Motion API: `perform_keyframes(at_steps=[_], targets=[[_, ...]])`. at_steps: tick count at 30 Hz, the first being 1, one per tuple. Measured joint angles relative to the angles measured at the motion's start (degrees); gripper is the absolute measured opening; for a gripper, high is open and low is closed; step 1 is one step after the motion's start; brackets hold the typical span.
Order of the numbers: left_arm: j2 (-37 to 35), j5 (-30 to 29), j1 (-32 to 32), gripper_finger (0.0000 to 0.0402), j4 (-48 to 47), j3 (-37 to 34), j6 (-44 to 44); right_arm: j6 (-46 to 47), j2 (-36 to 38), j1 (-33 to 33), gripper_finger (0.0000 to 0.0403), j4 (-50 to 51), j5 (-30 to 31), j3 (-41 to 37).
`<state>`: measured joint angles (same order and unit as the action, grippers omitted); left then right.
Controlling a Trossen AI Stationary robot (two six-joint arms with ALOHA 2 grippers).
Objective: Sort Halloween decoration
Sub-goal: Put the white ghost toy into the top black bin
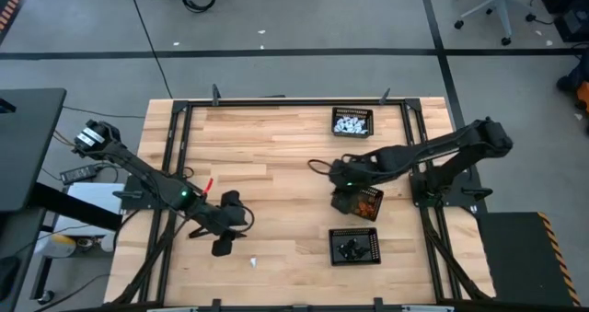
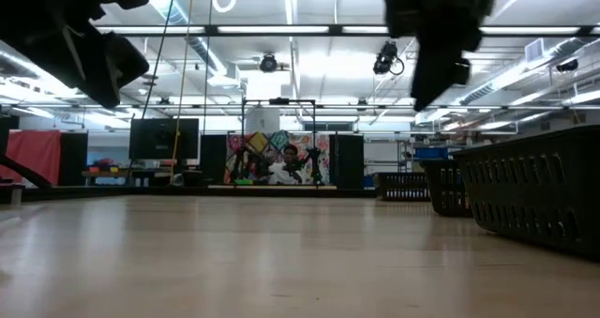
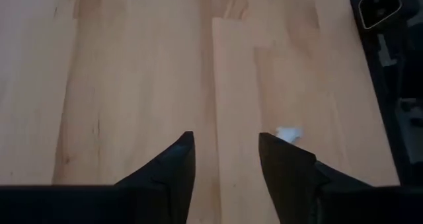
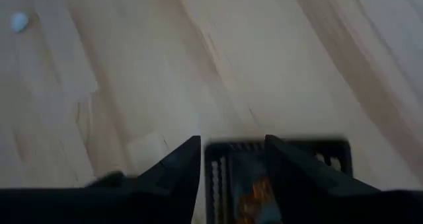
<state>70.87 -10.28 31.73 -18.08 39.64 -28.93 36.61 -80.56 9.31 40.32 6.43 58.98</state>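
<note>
Down on the tabletop [image 1: 276,156], high view: left gripper [image 1: 224,246] hangs near the front edge, one white figure [image 1: 253,261] lying just beside it; right gripper [image 1: 344,200] sits over the tray of orange figures [image 1: 368,204]. Low view shows dark arm shapes overhead. Left wrist: jaws parted, empty, the white figure beside one fingertip [image 3: 285,151], too blurred to tell its heading. Right wrist: jaws apart, nothing gripped, orange figures between them below.

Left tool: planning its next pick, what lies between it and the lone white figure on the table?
Bare wood only, in the left wrist view: the left tool hangs open, the white figure beside one fingertip.
</note>
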Motion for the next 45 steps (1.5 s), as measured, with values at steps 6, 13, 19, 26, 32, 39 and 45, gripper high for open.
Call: perform_keyframes(at_steps=[6, 13, 19, 26, 32, 39, 45], targets=[[0.58, -0.06, 0.92, 0.0214, 0.73, 0.00, 1.08, -4.46, -8.64, -0.03, 0.0172, 0.12, 2.03, 10.45], [7.21, 2.77, 3.83, 0.0224, 11.21, 0.08, 2.99, -8.34, -11.12, -0.07, 0.0172, 1.01, 4.47, 14.29], [13.19, 3.16, 7.07, 0.0224, 18.25, 0.00, 1.91, -8.36, -9.98, -0.28, 0.0172, 5.64, 7.55, 14.28], [20.30, 0.94, 8.77, 0.0224, 23.22, -0.02, 5.57, -9.32, -9.55, -0.51, 0.0172, 5.63, 7.48, 14.25], [24.08, -0.53, 8.14, 0.0224, 24.35, 0.02, 5.63, -8.40, -9.55, 0.09, 0.0172, 5.53, 7.24, 14.25], [27.18, 1.28, 8.37, 0.0224, 26.16, 0.11, 6.23, -8.08, -9.55, 0.21, 0.0172, 5.33, 7.06, 14.25], [27.98, 1.01, 8.24, 0.0214, 27.84, 0.13, 6.29, -7.64, -9.55, 0.25, 0.0172, 5.18, 7.01, 14.25]])
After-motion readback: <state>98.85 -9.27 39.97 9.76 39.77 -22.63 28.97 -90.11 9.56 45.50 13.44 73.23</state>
